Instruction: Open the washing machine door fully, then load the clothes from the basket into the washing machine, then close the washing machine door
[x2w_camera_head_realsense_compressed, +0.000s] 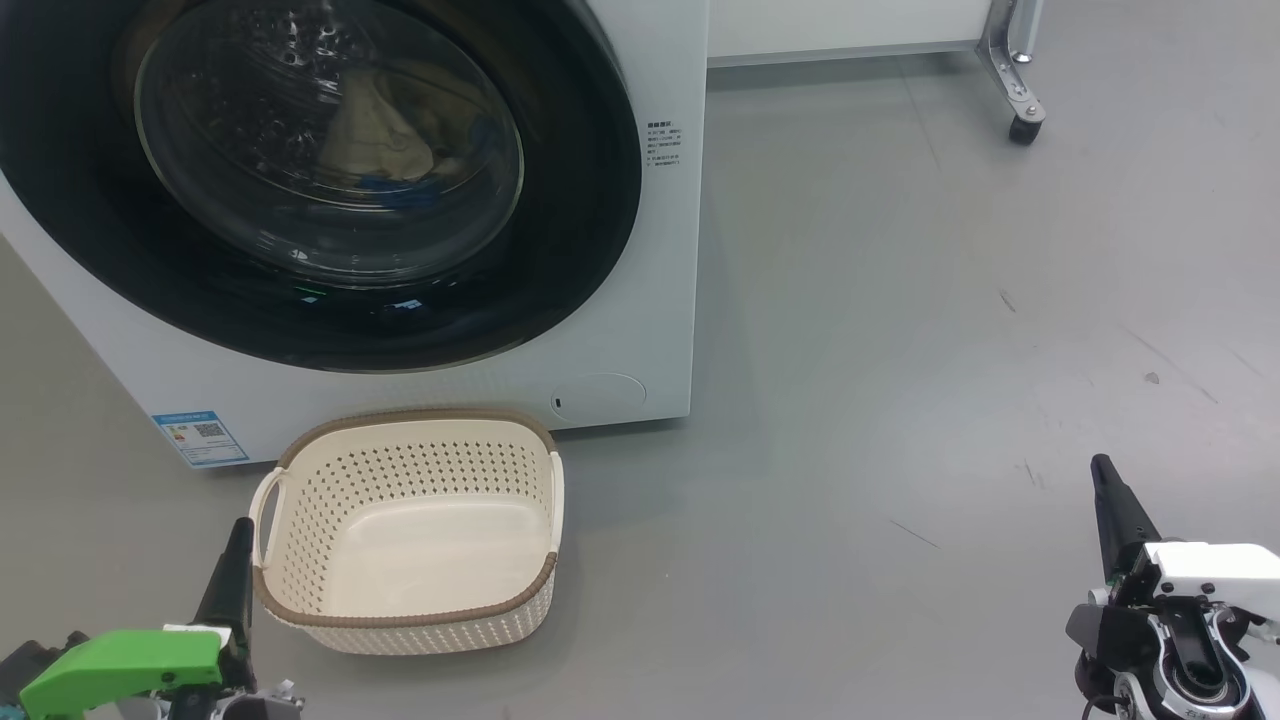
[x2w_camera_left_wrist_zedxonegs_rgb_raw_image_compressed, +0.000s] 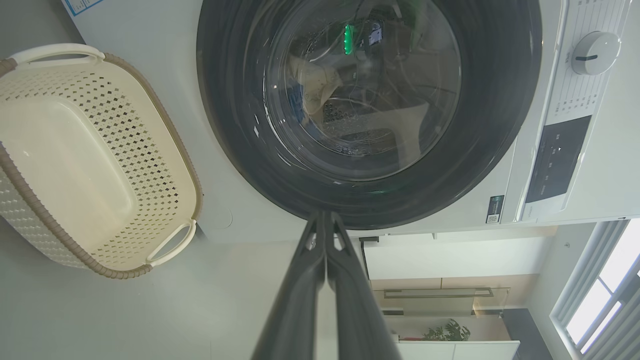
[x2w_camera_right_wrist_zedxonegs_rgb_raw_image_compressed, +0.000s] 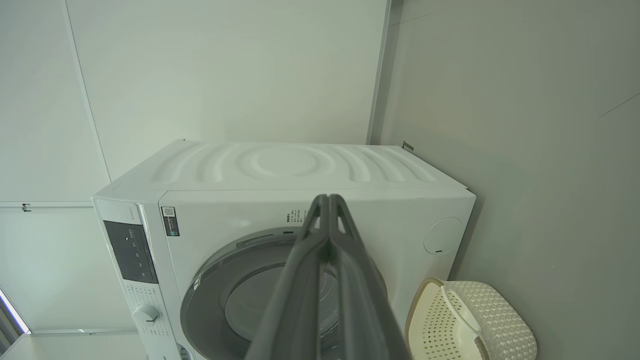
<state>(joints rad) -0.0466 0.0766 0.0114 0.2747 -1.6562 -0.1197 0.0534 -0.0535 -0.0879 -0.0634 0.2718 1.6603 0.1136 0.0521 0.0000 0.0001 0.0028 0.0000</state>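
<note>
The washing machine (x2w_camera_head_realsense_compressed: 640, 330) fills the upper left of the head view. Its door (x2w_camera_head_realsense_compressed: 570, 250), black-rimmed with a glass bowl, sits flush against the front. Behind the glass lie the pale yellow clothes (x2w_camera_head_realsense_compressed: 385, 135) with a bit of blue. The cream basket (x2w_camera_head_realsense_compressed: 420, 415) stands on the floor right in front of the machine with nothing in it. My left gripper (x2w_camera_head_realsense_compressed: 240, 528) is shut just left of the basket. My right gripper (x2w_camera_head_realsense_compressed: 1103, 465) is shut at the far lower right. In the left wrist view the shut left gripper (x2w_camera_left_wrist_zedxonegs_rgb_raw_image_compressed: 325, 216) points at the door's (x2w_camera_left_wrist_zedxonegs_rgb_raw_image_compressed: 235, 150) rim, with the clothes (x2w_camera_left_wrist_zedxonegs_rgb_raw_image_compressed: 312, 82) and basket (x2w_camera_left_wrist_zedxonegs_rgb_raw_image_compressed: 165, 120) in sight.
Bare grey floor (x2w_camera_head_realsense_compressed: 900, 350) spreads to the right of the machine. A metal leg on a castor (x2w_camera_head_realsense_compressed: 1022, 105) stands at the back right below a white panel. The machine's dial (x2w_camera_left_wrist_zedxonegs_rgb_raw_image_compressed: 595, 46) and dark control panel (x2w_camera_left_wrist_zedxonegs_rgb_raw_image_compressed: 557, 157) sit beside the door. A blue sticker (x2w_camera_head_realsense_compressed: 200, 437) marks its lower corner.
</note>
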